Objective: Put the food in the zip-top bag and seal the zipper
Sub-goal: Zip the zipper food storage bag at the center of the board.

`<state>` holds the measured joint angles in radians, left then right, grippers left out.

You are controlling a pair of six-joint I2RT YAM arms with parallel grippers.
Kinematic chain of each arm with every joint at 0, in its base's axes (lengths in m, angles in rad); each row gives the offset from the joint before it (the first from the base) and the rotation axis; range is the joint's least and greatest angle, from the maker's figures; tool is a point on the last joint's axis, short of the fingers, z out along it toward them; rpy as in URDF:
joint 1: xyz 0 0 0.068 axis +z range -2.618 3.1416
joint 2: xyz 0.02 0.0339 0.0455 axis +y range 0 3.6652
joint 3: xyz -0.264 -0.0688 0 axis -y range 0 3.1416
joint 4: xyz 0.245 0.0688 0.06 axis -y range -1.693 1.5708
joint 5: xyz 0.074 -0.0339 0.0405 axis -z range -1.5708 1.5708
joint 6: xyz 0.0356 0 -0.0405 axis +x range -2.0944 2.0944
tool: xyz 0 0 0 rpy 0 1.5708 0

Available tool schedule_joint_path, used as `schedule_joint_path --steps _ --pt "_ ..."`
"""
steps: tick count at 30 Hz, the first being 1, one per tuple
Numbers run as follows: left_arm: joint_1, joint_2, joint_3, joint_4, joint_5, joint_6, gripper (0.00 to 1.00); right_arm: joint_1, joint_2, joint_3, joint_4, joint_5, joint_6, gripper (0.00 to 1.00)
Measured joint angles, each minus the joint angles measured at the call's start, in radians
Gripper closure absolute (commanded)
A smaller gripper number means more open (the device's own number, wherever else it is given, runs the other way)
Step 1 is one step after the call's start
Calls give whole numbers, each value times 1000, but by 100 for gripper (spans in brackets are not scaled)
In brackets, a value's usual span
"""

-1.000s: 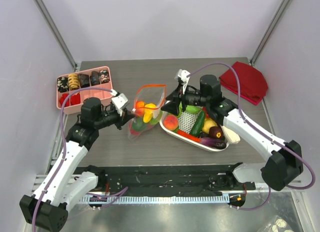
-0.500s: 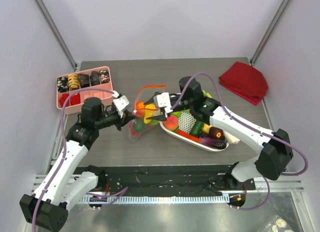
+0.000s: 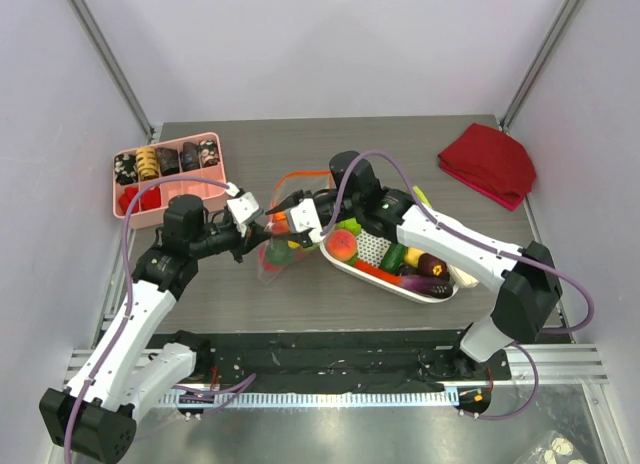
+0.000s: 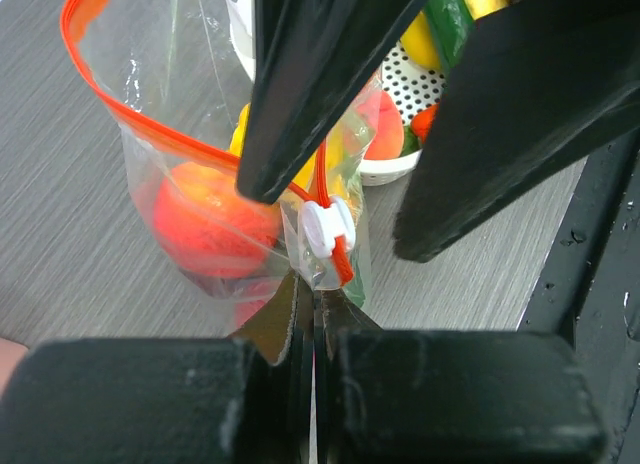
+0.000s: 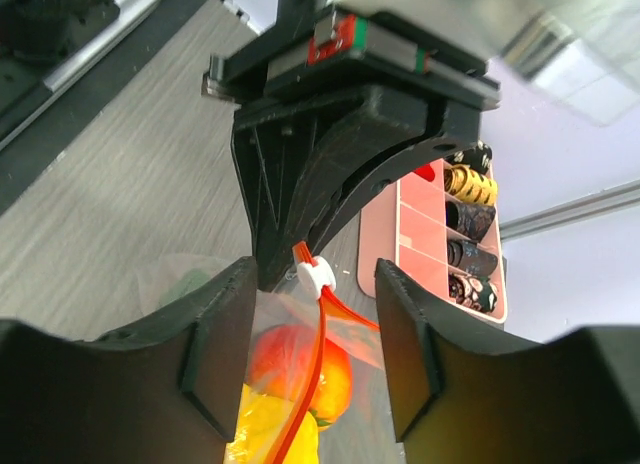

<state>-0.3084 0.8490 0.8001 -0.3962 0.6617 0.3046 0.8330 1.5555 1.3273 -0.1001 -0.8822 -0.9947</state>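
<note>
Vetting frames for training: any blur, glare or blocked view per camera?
Top external: sharp, evenly lit. Left wrist: the right end effector looms dark across the top; zip-top bag sharp. Right wrist: near fingers soft, upper right corner pale and blurred.

A robotics lab cell: left arm (image 3: 135, 309) and right arm (image 3: 465, 252) bolted to a black rail (image 3: 320, 356) at the bench (image 3: 300, 144) edge, enclosed by plain white walls (image 3: 330, 44) and aluminium posts (image 3: 105, 49).

Top view: right gripper (image 3: 292, 222) covers part of the zip-top bag (image 3: 272, 256) mouth, zipper (image 3: 305, 173) partly hidden. Left wrist: the right gripper's fingers (image 4: 520, 114) partly block the basket (image 4: 422, 76), bag top cut off. Right wrist: bag bottom off-frame, pink tray (image 5: 420, 246) partly behind a finger.
</note>
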Motion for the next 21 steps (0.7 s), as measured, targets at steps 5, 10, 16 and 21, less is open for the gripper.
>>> schedule_joint_path --steps 5,10,16,21 --pt "0 0 0 -6 6 6 100 9 47 42 -70 27 -77 55" --pt "0 -1 0 -16 5 18 100 15 71 65 -106 47 -124 72" --pt "0 -13 0 -32 0 23 100 23 70 67 -120 61 -153 96" --pt "0 -23 0 -36 -22 23 100 23 69 66 -135 82 -173 99"
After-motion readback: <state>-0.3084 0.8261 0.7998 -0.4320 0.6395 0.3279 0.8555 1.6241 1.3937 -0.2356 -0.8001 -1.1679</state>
